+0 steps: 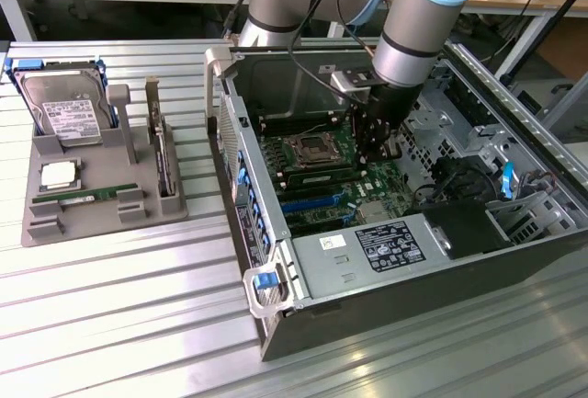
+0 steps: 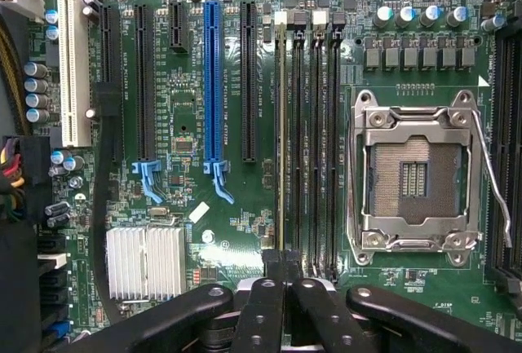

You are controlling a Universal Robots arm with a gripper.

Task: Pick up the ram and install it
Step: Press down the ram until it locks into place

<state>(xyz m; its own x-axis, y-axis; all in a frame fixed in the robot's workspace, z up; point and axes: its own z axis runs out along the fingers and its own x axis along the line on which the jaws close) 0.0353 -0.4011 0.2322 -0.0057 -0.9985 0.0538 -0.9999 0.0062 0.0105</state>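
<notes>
A: Gripper (image 2: 281, 267) first. State?

B: Fingers are pinched together. In the wrist view a thin ram (image 2: 282, 137) stands on edge straight out from the fingertips, in the memory slot (image 2: 282, 84) farthest from the CPU socket (image 2: 416, 178). The fingertips sit at the end of the stick; whether they clamp it or just press on it can't be told.

A: And in the exterior view?

B: The gripper (image 1: 378, 154) hangs down inside the open computer case (image 1: 276, 324), over the motherboard (image 1: 367, 191), just to the exterior view's right of the socket. The stick itself is in view there, in front of the socket.

A: Long axis?

B: It runs straight away from the fingertips, in line with the slot and parallel to the empty slots (image 2: 314, 137) between it and the socket. It's directly under and ahead of the tool, no sideways offset. Seating depth can't be judged.

A: Only one arm, so no nearer-hand question. Anything else like it?

B: A second ram stick (image 1: 84, 198) lies flat in the grey tray (image 1: 41, 233) well apart at the exterior view's left, long axis across the tray, below the hard drive (image 1: 69, 108). A card (image 1: 163, 154) stands upright on the tray's right side.
</notes>
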